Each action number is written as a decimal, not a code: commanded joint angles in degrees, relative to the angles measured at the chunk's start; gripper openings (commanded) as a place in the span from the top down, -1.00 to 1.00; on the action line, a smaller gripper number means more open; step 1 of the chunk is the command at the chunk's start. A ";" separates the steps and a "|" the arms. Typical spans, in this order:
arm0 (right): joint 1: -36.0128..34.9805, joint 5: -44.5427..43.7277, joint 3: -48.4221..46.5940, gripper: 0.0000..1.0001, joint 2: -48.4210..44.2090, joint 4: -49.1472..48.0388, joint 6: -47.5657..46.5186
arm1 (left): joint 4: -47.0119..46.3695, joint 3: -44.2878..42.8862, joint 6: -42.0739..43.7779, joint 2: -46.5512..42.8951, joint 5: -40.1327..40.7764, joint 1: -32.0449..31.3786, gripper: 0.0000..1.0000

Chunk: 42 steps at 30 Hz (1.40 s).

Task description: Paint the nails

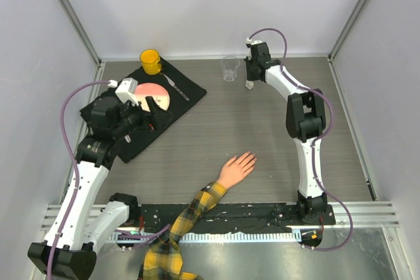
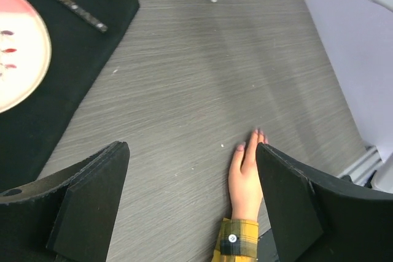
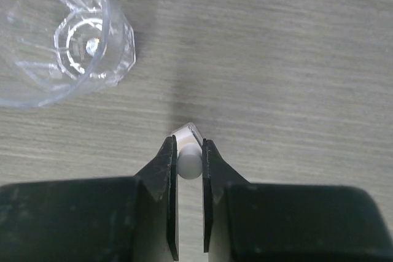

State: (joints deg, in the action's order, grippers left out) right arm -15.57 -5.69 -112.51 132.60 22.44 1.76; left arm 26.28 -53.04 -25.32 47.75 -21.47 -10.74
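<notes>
As mannequin hand (image 1: 235, 170) lies diagonally, nails (image 1: 251, 157) point far-right.

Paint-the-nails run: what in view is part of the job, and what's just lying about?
Job: nails on the mannequin hand; small white-capped bottle, probably polish, pinched in the right claw.
Lying about: clear glass, yellow cup, pink plate, utensil, black mat.

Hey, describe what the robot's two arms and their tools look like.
The left arm and right arm have white links and bulky black joints. A purple cable loops along each. The left tool and right tool are matte black, with flat, blunt fingers.
</notes>
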 commanded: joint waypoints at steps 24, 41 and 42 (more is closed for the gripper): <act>-23.01 31.53 41.58 0.98 -59.99 10.18 10.81 | -27.76 8.81 20.58 6.85 -18.61 -21.25 -0.39; -25.47 36.98 39.39 0.97 -61.14 7.36 11.07 | -31.81 14.80 18.91 -1.51 -17.20 -21.34 -0.34; -25.47 37.42 39.38 0.98 -61.31 7.36 11.16 | -32.26 15.15 18.73 -2.21 -17.37 -21.25 -0.33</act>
State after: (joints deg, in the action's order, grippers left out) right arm -40.82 28.38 -69.89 74.46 32.62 12.25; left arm -1.21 -38.39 -6.00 48.16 -37.76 -32.18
